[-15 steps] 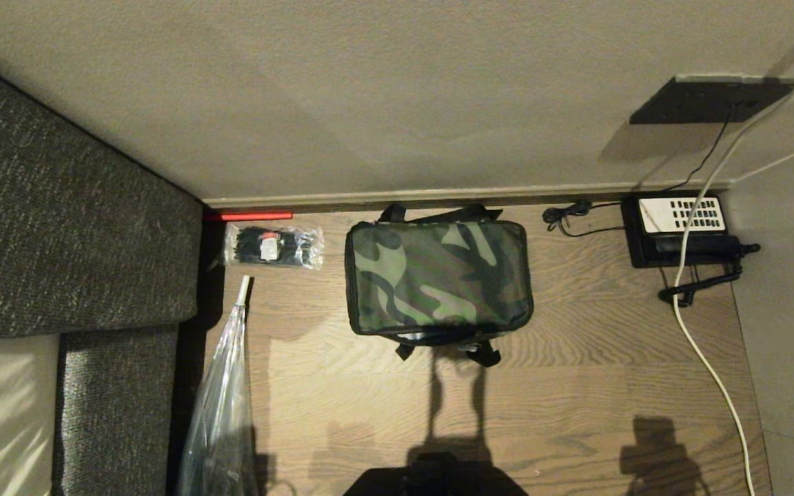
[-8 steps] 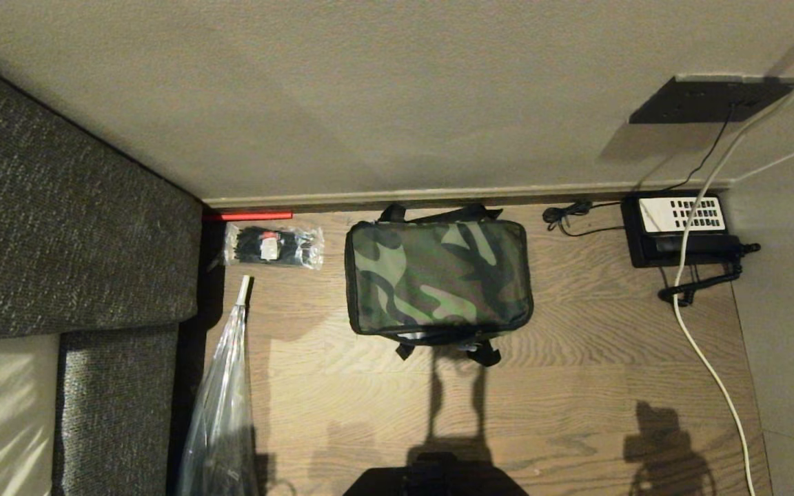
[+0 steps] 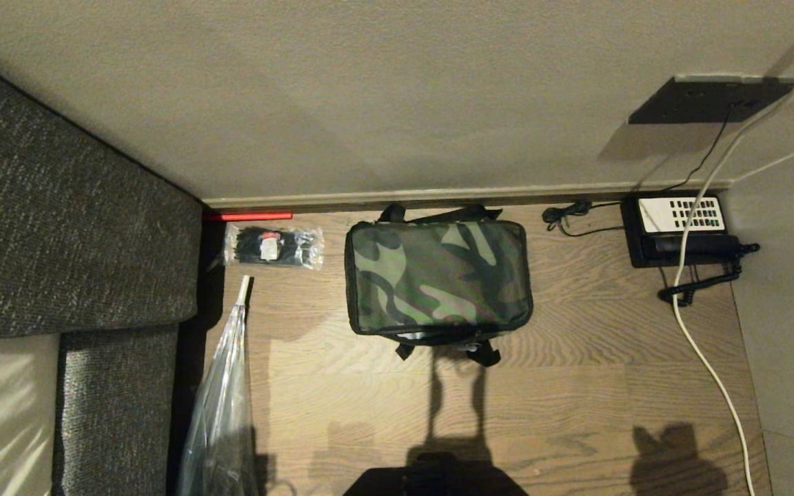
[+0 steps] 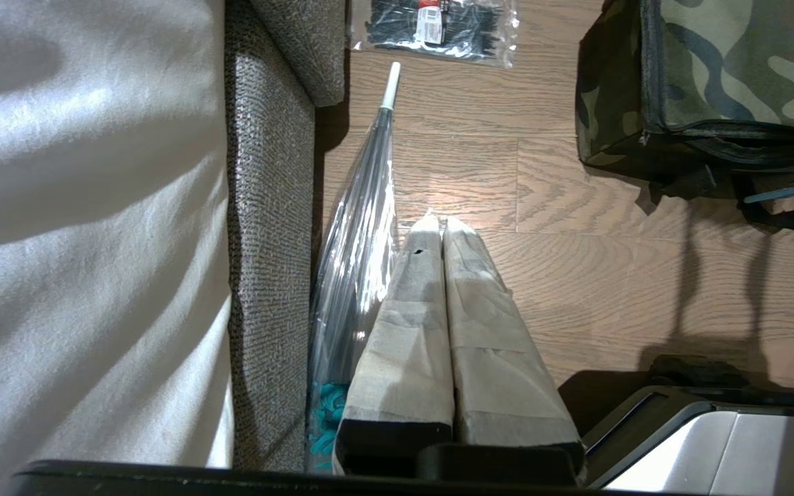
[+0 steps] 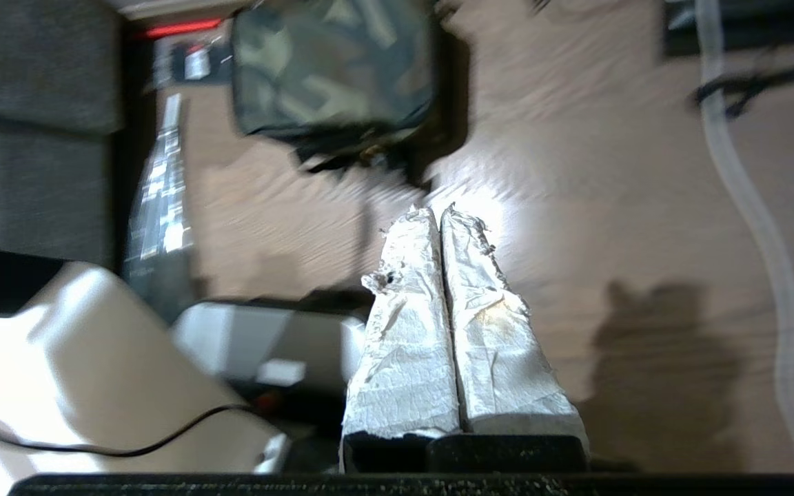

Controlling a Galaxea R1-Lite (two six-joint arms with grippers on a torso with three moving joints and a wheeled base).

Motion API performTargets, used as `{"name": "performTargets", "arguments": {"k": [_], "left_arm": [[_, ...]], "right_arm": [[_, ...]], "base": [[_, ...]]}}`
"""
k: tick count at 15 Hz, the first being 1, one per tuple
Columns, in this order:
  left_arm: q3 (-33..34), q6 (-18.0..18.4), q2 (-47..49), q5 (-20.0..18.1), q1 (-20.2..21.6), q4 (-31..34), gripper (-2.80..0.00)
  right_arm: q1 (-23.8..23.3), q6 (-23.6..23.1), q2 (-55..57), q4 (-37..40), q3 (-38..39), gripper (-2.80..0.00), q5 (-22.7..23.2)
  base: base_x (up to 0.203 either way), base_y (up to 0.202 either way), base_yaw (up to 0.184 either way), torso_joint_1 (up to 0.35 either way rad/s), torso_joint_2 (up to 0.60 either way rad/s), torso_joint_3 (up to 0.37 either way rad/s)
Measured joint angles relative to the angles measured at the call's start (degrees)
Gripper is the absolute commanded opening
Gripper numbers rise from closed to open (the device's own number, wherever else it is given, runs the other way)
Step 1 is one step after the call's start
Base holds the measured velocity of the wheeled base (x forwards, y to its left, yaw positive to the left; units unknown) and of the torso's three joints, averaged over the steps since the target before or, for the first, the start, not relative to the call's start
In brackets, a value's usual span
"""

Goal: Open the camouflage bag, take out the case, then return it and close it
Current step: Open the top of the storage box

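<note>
Against the skirting sat the camouflage bag (image 3: 438,279) — soft, closed, best taken by its zip edge — while the left gripper (image 4: 442,222) and right gripper (image 5: 431,210), short of it, stayed clenched on nothing.

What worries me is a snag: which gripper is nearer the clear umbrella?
Left. The left gripper is beside the umbrella; the right gripper is well away from it.

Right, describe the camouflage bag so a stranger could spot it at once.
Start at the skirting board along the far wall, where the wooden floor ends. The camouflage bag sits against it, between a clear packet of black cable ties and a black telephone. It alone is boxy green-and-black patterned fabric, zipped shut, with black straps.
</note>
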Motion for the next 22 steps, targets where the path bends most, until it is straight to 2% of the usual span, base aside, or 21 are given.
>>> {"name": "performTargets", "arguments": {"k": [3, 7, 9, 20, 22], "left_arm": [[0.00, 0.00, 0.00, -0.01, 0.00, 0.00, -2.80], [0.00, 0.00, 0.00, -0.01, 0.00, 0.02, -2.80], [0.00, 0.00, 0.00, -0.01, 0.00, 0.02, -2.80], [0.00, 0.02, 0.00, -0.01, -0.02, 0.05, -2.80], [0.00, 0.02, 0.00, -0.01, 0.00, 0.02, -2.80]], "right_arm": [[-0.09, 4.75, 10.22, -3.21, -0.03, -2.80, 1.72], [-0.05, 10.00, 33.57, -17.09, 6.49, -2.80, 3.19], [-0.07, 11.40, 39.60, -22.13, 8.69, -2.80, 3.61], [-0.07, 11.46, 44.67, -22.32, 9.48, -2.80, 3.63], [0.77, 10.85, 45.30, -24.64, 9.79, -2.80, 2.37]], "base": [[0.000, 0.000, 0.000, 0.000, 0.00, 0.000], [0.000, 0.000, 0.000, 0.000, 0.00, 0.000], [0.000, 0.000, 0.000, 0.000, 0.00, 0.000], [0.000, 0.000, 0.000, 0.000, 0.00, 0.000], [0.000, 0.000, 0.000, 0.000, 0.00, 0.000]]}}
